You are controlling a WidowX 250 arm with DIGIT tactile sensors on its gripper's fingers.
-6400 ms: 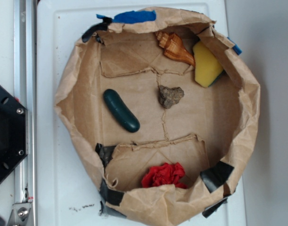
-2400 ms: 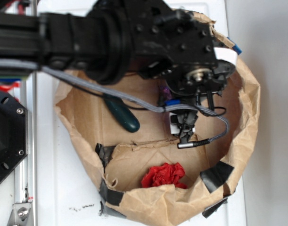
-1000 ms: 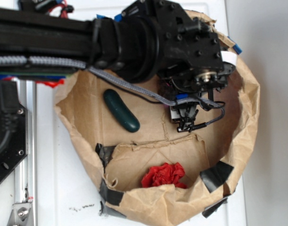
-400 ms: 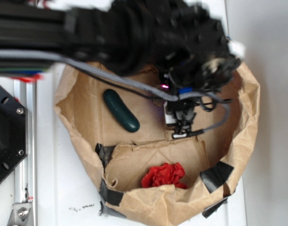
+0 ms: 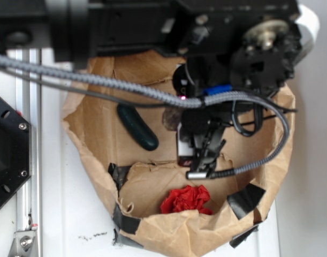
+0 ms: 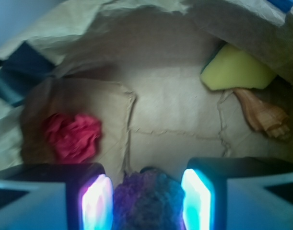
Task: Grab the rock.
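In the wrist view the rock (image 6: 148, 199), lumpy and dark under purple-blue light, sits squeezed between the two glowing pads (image 6: 97, 203) of my gripper (image 6: 148, 201). The gripper is shut on it, and the bag floor lies well below. From the exterior view the black arm (image 5: 206, 32) covers the top half of the bag. Only a small brown edge of the rock (image 5: 170, 119) peeks out beneath the wrist. The fingertips themselves are hidden there.
The brown paper bag (image 5: 179, 235) walls everything in. A dark green pickle (image 5: 136, 126) lies at the left and a red cloth ball (image 5: 185, 199) at the front. Below the gripper lie the red cloth ball (image 6: 72, 136), a yellow sponge (image 6: 237, 69) and a seashell (image 6: 261, 115).
The arm has risen toward the exterior camera and looks much larger than half a second ago. The gripper has come up with the rock between its pads.
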